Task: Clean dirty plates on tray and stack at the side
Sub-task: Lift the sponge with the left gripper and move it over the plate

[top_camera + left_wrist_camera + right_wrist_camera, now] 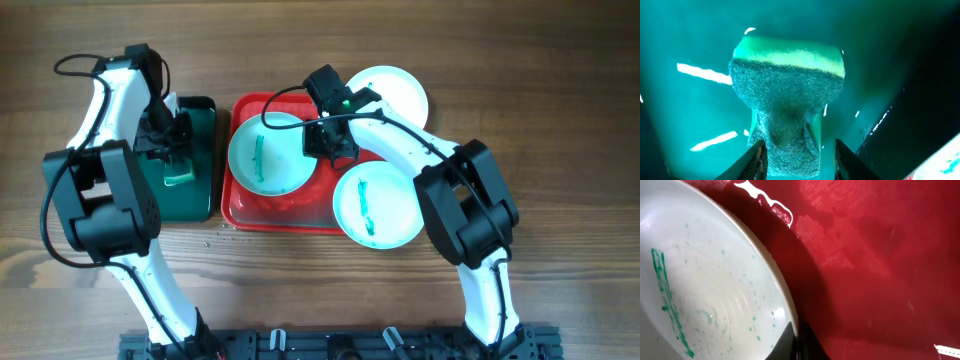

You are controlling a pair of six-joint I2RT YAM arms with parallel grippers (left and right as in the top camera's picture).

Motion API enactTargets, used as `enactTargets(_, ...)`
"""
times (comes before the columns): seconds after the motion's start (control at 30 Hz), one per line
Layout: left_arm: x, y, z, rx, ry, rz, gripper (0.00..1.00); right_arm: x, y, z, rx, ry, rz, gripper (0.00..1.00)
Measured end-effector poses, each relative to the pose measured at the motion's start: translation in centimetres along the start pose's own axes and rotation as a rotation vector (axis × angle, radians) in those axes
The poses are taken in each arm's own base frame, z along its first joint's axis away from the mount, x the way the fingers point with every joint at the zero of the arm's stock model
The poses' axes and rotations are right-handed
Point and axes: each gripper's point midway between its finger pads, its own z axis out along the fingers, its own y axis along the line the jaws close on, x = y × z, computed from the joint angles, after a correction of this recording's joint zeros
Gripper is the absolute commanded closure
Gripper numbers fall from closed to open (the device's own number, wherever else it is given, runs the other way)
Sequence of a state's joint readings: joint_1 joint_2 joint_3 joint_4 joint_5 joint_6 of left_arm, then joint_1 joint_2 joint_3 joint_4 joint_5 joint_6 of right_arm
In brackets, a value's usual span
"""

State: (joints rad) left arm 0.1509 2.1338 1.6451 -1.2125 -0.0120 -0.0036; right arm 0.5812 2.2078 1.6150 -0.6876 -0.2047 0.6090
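White, teal-streaked near plate (378, 205) sits toward the surface's (560, 100) near edge, overlapping the red tray (280, 215). On that tray I see the second plate (262, 152), its rim pinched tight by my right gripper (799, 342). My left gripper (800, 155) straddles a sponge (787, 90) in the green tray (200, 195). Farthest lies the third plate (395, 90).

Brown wooden table (560, 120) here: dark green rectangular tray (200, 195) centre-left, large red rectangular plastic tray (275, 217) just beside it, mid-frame
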Motion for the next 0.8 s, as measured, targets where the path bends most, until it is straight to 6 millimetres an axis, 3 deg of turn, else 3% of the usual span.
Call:
enactTargets(0.17, 0.1, 0.5, 0.0, -0.031, 0.005, -0.001, 0.67, 0.0, 0.0, 0.0, 0.0, -0.001, 0.0, 0.96)
enactTargets(0.37, -1.2, 0.6, 0.8, -0.039, -0.055, -0.007, 0.72, 0.0, 0.0, 0.0, -0.001, -0.001, 0.0, 0.96)
enactTargets(0.4, -0.9, 0.7, 1.5, -0.04, -0.045, -0.006, 0.75, 0.0, 0.0, 0.0, -0.001, -0.002, 0.0, 0.96)
enactTargets(0.43, -0.6, 0.7, 1.9, -0.04, -0.036, -0.006, 0.89, 0.0, 0.0, 0.0, -0.001, -0.002, 0.0, 0.96)
enactTargets(0.47, -0.5, 0.7, 2.0, -0.04, -0.036, -0.008, 0.96, 0.0, 0.0, 0.0, -0.001, -0.002, 0.0, 0.96)
enactTargets(0.8, -0.4, 0.3, 1.7, -0.019, -0.036, -0.04, 0.96, -0.2, 0.1, 0.0, -0.005, -0.007, -0.003, 0.96)
